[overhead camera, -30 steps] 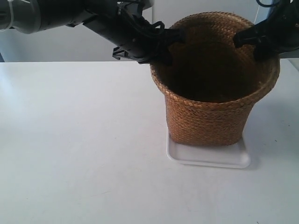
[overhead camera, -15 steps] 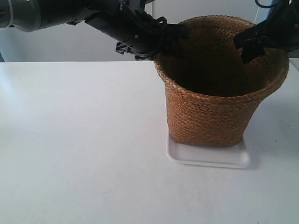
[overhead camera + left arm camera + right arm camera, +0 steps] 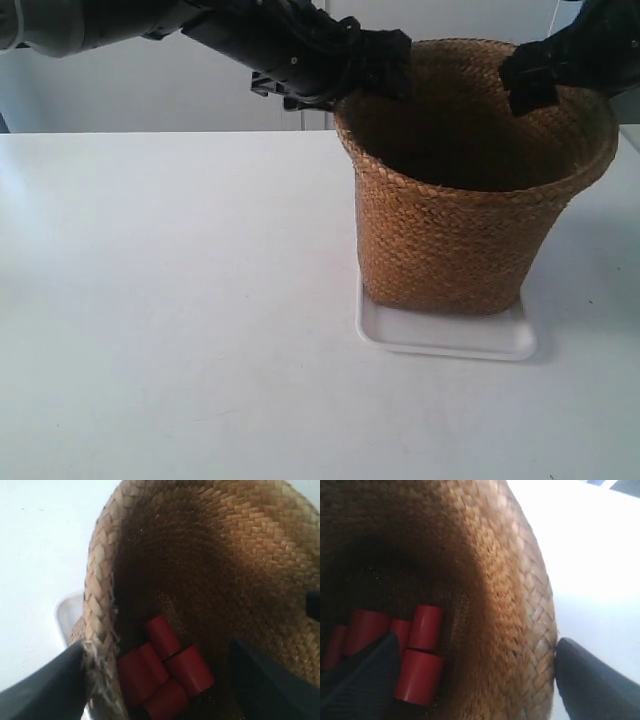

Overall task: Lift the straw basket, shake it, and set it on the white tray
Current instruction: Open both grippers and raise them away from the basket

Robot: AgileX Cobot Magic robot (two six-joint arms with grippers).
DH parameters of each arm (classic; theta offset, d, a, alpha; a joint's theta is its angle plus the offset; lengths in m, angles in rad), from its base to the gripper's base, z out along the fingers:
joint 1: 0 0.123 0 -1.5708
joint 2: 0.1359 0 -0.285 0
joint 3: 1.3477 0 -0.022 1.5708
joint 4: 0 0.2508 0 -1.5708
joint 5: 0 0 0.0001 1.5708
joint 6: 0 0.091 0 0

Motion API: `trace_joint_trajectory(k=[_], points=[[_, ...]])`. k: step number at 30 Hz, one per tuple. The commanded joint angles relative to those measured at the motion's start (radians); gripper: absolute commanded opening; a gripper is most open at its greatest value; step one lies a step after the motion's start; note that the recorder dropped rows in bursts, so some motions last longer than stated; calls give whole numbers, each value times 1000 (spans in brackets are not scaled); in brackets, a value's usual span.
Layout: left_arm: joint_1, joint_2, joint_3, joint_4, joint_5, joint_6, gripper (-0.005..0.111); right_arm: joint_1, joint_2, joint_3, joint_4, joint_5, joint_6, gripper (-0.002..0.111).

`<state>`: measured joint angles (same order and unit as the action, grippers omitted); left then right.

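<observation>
The straw basket [image 3: 450, 240] stands upright on the white tray [image 3: 440, 340], hiding most of it. The gripper [image 3: 385, 65] of the arm at the exterior view's left is at the basket's far left rim. The other arm's gripper [image 3: 525, 80] is at the far right rim. In the left wrist view my left gripper [image 3: 156, 650] is open astride the rim [image 3: 97, 630]: the outer finger touches it and the inner finger stands clear of the wall. My right gripper [image 3: 477, 642] is open astride the opposite wall in the same way. A corner of the tray [image 3: 67, 615] shows beyond the rim.
Several red cylinders [image 3: 165, 670] lie on the basket's dark bottom, and the right wrist view shows these red cylinders [image 3: 422, 650] too. The white table [image 3: 170, 300] stretches wide to the left of the tray and in front of it.
The basket has gone from tilted to upright on the tray, and its rim now sits level. Both grippers have risen slightly with the rim.
</observation>
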<state>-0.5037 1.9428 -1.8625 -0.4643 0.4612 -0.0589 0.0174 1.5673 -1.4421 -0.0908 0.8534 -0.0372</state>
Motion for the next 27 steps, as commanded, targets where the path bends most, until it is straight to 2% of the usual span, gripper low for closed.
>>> trace_joint_trajectory(k=[1,6,8,9,11,12,14,17,18,22,23,27], points=[[-9,-37,-45,2,-19,15,78,-1,-46,0,-15,-38,-12,78],[-7,-88,-48,57,-46,15,78,-1,-114,0,-15,-52,-12,78],[-7,-124,-48,113,-19,15,69,-1,-156,0,-15,-41,-12,68],[-7,-161,-48,161,50,15,47,-1,-194,0,-12,-11,-12,47],[-7,-198,-48,230,138,40,11,-1,-241,5,19,-2,-23,14],[-7,-220,-46,250,187,88,1,2,-277,14,51,-10,-47,-1],[-7,-301,-13,241,267,153,0,10,-409,72,186,-75,-110,0],[-7,-431,87,215,244,176,0,23,-577,164,292,-122,-149,0],[-7,-533,169,196,196,194,0,25,-680,238,299,-162,-149,0],[-7,-750,403,196,95,211,0,25,-915,414,297,-208,-149,0],[-7,-863,540,195,46,214,0,25,-999,481,297,-202,-156,0],[-7,-1103,845,175,-59,173,0,25,-1175,645,297,-202,-173,0]])
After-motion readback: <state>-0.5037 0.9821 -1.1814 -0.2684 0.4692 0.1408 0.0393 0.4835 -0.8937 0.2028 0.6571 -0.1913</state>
